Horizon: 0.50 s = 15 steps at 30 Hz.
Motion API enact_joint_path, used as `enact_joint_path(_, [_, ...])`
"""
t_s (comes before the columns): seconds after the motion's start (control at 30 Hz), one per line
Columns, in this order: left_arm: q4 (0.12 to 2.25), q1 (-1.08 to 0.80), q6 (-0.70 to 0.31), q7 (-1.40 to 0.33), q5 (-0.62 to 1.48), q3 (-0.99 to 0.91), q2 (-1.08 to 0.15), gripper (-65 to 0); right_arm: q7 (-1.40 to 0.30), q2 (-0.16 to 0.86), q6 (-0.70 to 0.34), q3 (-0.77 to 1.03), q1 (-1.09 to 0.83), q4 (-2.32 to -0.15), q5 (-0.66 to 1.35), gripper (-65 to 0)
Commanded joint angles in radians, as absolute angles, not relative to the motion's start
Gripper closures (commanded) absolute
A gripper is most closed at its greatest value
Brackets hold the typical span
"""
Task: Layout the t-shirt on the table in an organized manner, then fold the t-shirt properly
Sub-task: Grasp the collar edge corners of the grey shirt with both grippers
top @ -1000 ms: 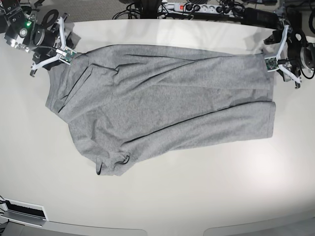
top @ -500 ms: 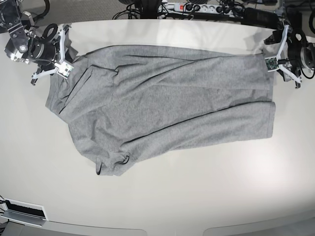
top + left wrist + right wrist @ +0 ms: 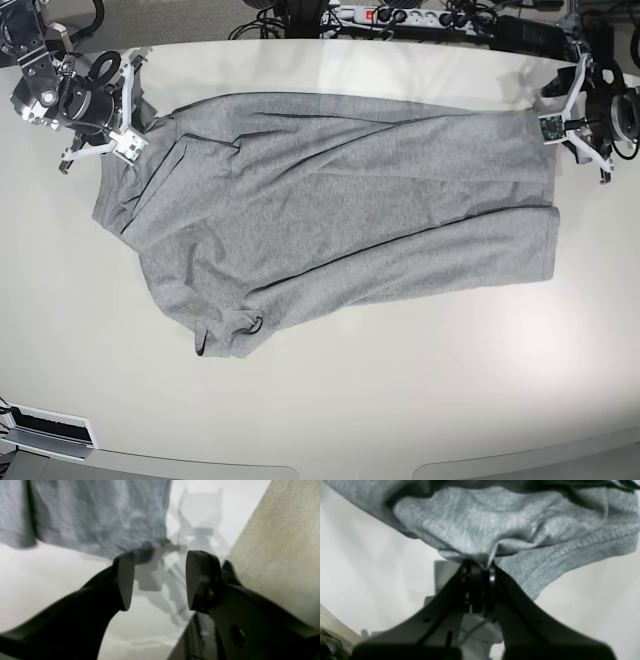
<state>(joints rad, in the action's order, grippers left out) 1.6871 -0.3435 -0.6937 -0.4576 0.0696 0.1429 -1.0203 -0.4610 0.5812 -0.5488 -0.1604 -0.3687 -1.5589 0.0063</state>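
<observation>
Glossy white table point(image 3: 400, 400) carries the grey t-shirt point(image 3: 340, 210), lying crumpled. Right gripper point(image 3: 477, 570) is pinched tight on the sleeve hem; left gripper point(image 3: 156, 580) stands open, empty, beside the bottom hem. Layout step: left probably must grasp next.

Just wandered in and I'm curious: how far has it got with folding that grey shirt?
Early days. The heather-grey cotton t-shirt lies spread on the glossy off-white table, but crooked and creased. The right gripper pinches one edge, jaws shut; the left gripper waits open by the opposite corner. Straightening and all folding remain.
</observation>
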Motion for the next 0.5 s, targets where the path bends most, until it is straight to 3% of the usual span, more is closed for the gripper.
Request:
enact_joint_path(0.0, [1.686, -0.337, -0.698, -0.437, 0.047, 0.131, -1.047, -33.2, -0.475, 0.596, -0.543, -0.157, -0.369, -1.562, 0.02, 0.0])
enact_joint_path(0.3, [1.629, -0.311, -0.676, -0.268, -0.045, 0.131, -1.044, -33.3, -0.475, 0.596, -0.543, -0.157, -0.368, -1.562, 0.03, 0.0])
enact_joint_path(0.47, [1.584, -0.241, -0.688, -0.254, -0.044, 0.131, -1.033, -38.9, -0.475, 0.595, -0.543, -0.157, -0.369, -1.562, 0.03, 0.0])
